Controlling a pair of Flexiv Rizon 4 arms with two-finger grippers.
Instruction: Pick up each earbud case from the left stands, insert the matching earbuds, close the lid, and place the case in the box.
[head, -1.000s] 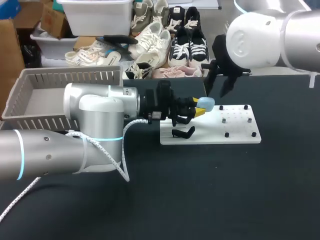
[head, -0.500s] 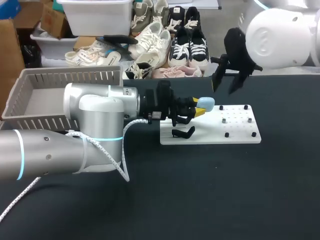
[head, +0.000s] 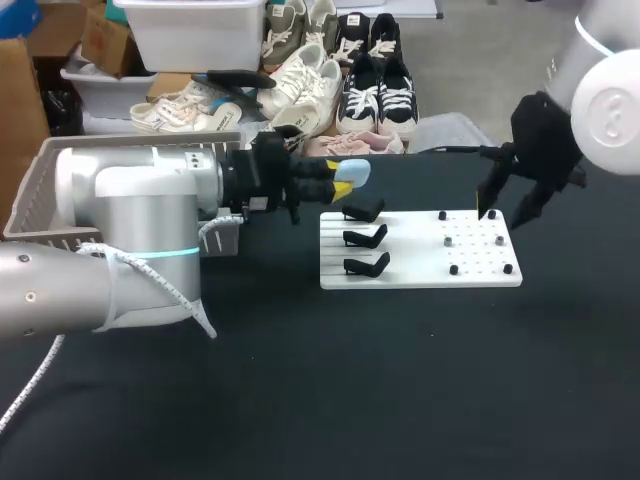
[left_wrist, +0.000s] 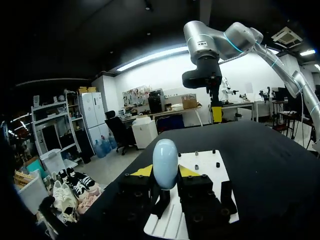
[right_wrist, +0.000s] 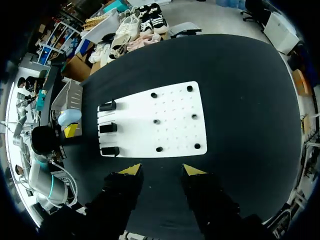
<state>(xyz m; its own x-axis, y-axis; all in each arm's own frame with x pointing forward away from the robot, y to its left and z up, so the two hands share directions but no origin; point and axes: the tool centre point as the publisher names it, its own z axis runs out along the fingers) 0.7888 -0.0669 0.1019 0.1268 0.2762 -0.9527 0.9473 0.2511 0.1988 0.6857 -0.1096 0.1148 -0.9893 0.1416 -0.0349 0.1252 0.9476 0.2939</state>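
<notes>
In the head view, the left pincer is seen closed on the light-blue case, with one yellow tip at each side of it. The case is held off the worktop, near the far left corner of the white board and apart from it. Three black stands are lined up on the left part of the board, and small black pegs are set on its right part. The grey box is placed at the far left, partly hidden by the left arm. The right pincer is hung over the far right corner of the board, with its fingers spread and nothing between them.

In the left wrist view, the case is gripped upright between both yellow tips. The board is seen ahead and below, and the right arm beyond it.

In the right wrist view, the yellow tips are held wide apart above the near edge of the board, and nothing is gripped. The case is seen beyond the stands, between the board and the box.
</notes>
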